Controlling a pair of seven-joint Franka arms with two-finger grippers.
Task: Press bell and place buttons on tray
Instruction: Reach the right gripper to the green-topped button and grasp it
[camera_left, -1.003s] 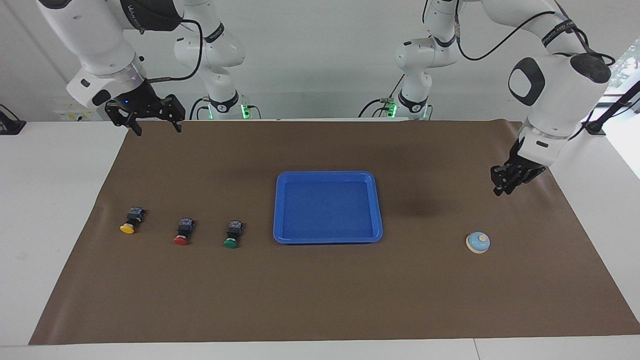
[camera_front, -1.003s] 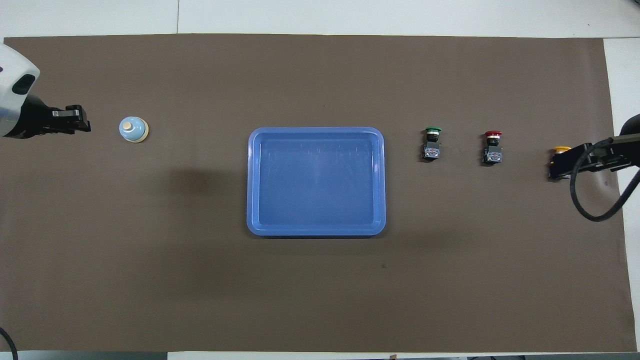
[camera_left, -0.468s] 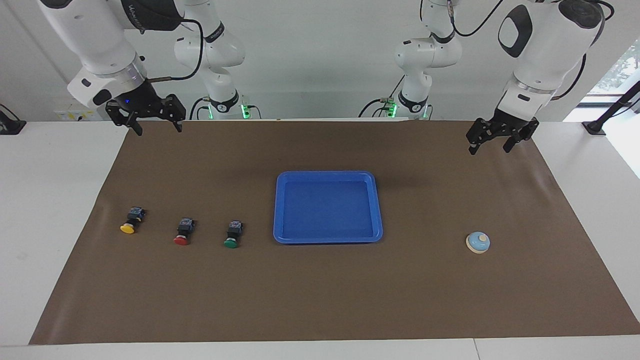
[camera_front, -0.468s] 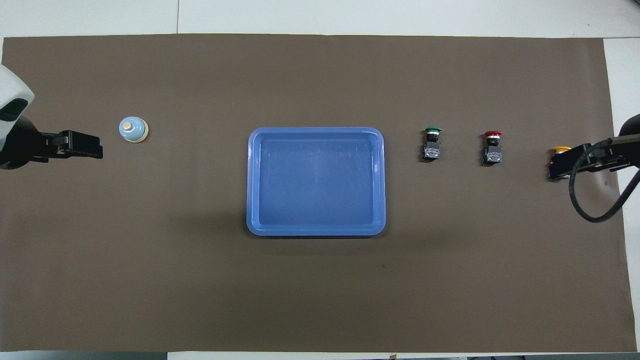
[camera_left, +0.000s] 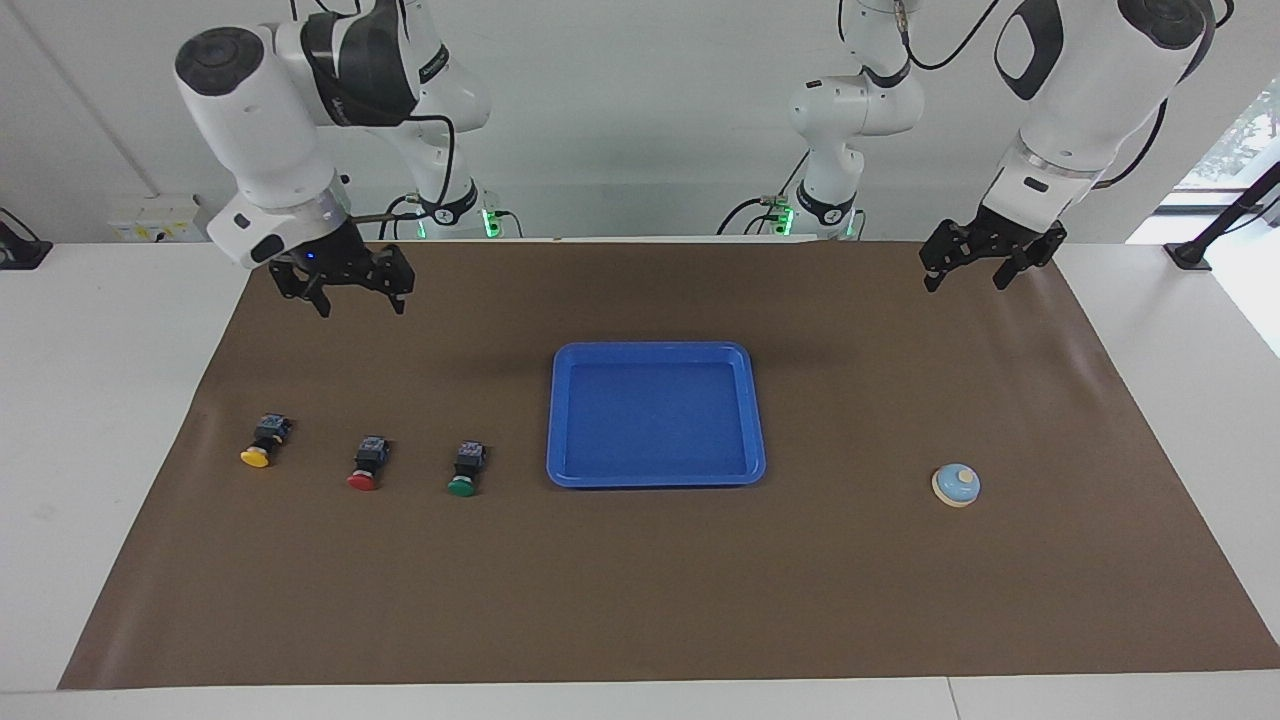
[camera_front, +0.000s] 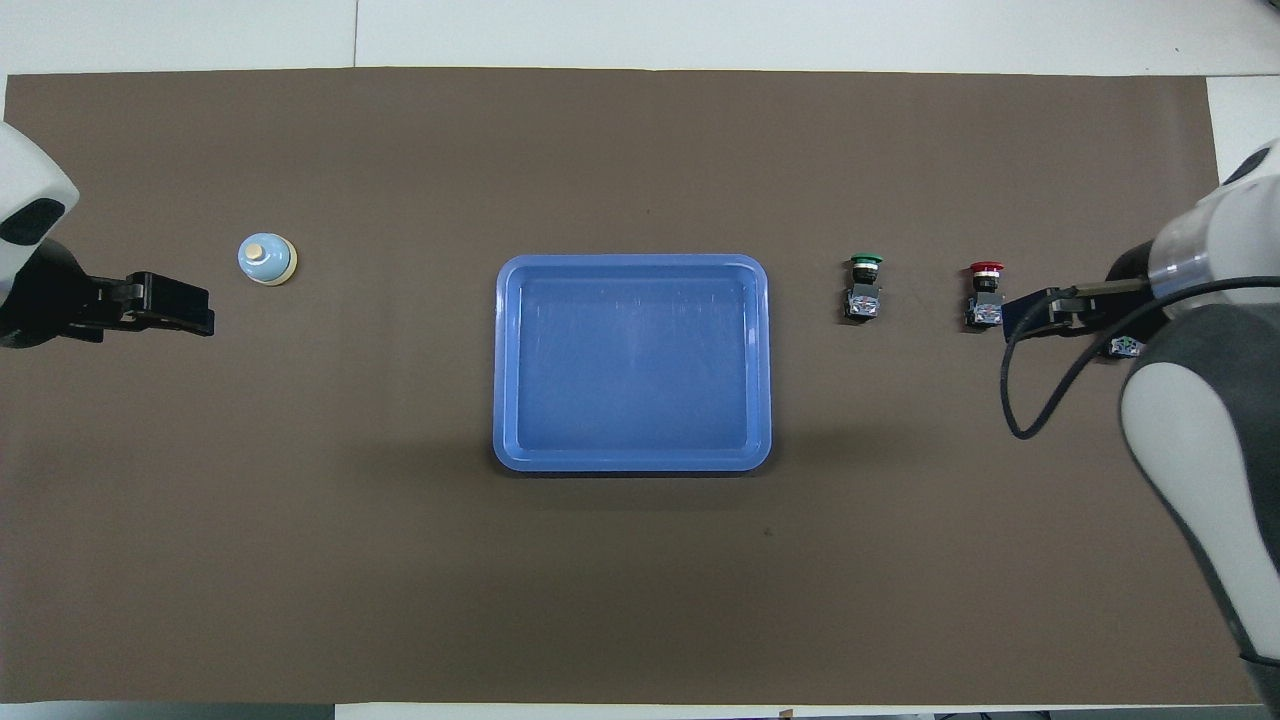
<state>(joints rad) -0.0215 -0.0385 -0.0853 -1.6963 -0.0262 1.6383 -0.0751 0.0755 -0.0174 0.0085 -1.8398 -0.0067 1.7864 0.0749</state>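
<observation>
While both end effectors (camera_left: 352, 289) (camera_left: 966, 267) hang spread, the tray (camera_left: 655, 480) holds nothing.

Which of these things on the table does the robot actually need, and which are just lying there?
Needed:
bell
yellow button
red button
green button
tray

Just there:
brown mat

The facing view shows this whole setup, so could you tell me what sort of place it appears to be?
Probably a robotics lab: two white arms stand at a table under a brown mat, and sorted props, a blue tray and a bell, lie on it before a bare white wall.
</observation>
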